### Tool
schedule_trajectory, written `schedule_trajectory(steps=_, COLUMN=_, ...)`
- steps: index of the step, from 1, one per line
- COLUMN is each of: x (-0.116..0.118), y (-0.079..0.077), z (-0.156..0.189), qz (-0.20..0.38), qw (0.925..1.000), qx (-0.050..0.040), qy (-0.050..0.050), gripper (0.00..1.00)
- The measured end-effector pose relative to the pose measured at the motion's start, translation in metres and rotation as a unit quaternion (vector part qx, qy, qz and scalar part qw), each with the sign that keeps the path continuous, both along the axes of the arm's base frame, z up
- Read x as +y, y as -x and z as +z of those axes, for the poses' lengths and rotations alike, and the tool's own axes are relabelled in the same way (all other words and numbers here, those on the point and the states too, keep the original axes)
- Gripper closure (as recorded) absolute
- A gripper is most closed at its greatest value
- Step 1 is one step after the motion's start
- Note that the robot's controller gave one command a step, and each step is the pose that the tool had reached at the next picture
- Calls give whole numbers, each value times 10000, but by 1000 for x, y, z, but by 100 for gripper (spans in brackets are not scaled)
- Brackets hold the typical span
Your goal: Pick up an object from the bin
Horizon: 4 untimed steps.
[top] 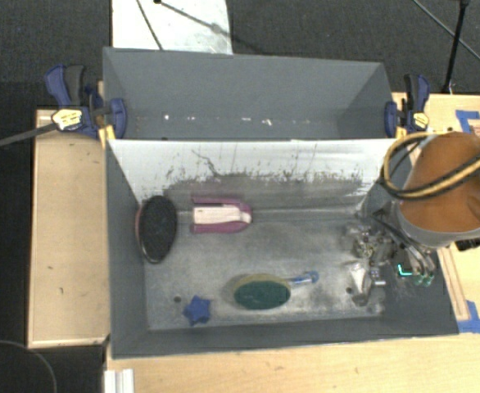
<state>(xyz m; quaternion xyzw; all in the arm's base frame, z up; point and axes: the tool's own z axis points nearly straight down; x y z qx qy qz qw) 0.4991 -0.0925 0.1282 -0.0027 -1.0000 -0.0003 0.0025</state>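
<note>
My gripper (pixel 361 289) hangs low over the bin floor at the right side, near the front right corner. Its metal fingers point down, and nothing shows between them. Closest to it, a short way to the left, lies a dark green oval brush with a blue handle (pixel 264 291) along the front of the bin. A pink and white flat object (pixel 220 217) lies toward the back left.
A black oval brush (pixel 157 228) leans at the left wall. A small blue star-shaped piece (pixel 196 309) sits in the front left corner. The arm with its orange cover and cables comes in over the right rim.
</note>
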Motion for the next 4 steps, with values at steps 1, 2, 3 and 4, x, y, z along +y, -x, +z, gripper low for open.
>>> schedule_trajectory(steps=1, x=60, y=16, z=-53, qz=-201, qw=9998, qx=-6, qy=-17, gripper=0)
schedule_trajectory(steps=2, x=56, y=14, z=-50, qz=-198, qw=9998, qx=-37, qy=4, gripper=100)
schedule_trajectory(steps=3, x=55, y=14, z=-50, qz=-182, qw=9998, qx=-36, qy=5, gripper=0)
schedule_trajectory(steps=4, x=138, y=9, z=-51, qz=-795, qw=9968, qx=-47, qy=-18, gripper=0)
